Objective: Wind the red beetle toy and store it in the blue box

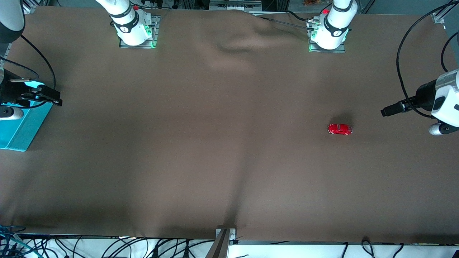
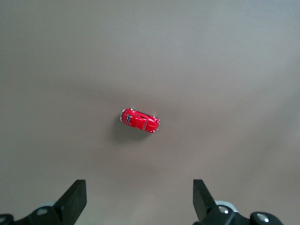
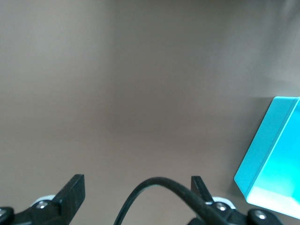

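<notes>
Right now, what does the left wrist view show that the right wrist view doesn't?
Left wrist only: the tiny glossy red beetle toy car, lying apart from the open left claw.
Right wrist only: a corner of the turquoise-blue tray-like box and a black cable crossing the open right claw.
Both: the brown table cloth, and each view's own claw empty.

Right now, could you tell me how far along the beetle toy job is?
Nothing looks done yet. The red beetle toy sits untouched on the table toward the left arm's end. The left gripper hangs open above it, empty. The right gripper waits open beside the blue box. Grasping, winding and storing remain.
</notes>
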Action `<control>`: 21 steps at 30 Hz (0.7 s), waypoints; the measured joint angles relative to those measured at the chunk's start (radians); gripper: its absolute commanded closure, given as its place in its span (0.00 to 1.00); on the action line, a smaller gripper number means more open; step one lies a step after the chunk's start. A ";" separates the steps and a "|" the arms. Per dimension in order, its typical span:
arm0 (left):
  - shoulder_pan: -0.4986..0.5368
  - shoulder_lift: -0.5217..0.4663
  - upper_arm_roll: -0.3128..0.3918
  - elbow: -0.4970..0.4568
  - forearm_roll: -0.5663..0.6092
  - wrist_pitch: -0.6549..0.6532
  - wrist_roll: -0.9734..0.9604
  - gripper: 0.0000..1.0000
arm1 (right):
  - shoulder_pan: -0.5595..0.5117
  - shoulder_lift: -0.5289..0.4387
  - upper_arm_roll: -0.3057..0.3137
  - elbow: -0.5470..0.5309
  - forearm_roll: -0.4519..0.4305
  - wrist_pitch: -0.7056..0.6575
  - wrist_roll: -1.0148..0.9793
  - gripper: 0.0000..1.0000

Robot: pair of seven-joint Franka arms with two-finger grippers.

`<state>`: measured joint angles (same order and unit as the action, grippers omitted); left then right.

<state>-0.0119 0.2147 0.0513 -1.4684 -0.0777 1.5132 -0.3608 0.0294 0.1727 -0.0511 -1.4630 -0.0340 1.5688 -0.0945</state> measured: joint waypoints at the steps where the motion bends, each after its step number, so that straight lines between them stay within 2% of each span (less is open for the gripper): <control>1: 0.000 0.004 0.000 -0.001 0.000 0.000 -0.033 0.00 | 0.000 0.000 0.000 0.000 0.000 0.000 0.000 0.00; 14: 0.001 0.085 0.019 -0.007 0.000 0.001 -0.380 0.00 | 0.000 0.000 0.000 0.000 0.000 0.000 0.000 0.00; 21: 0.003 0.131 0.033 -0.033 0.000 0.031 -0.482 0.00 | 0.000 0.000 0.000 0.000 0.000 0.000 0.000 0.00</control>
<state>-0.0089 0.3455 0.0844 -1.5014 -0.0780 1.5438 -0.8424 0.0294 0.1727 -0.0511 -1.4630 -0.0339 1.5685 -0.0947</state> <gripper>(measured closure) 0.000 0.000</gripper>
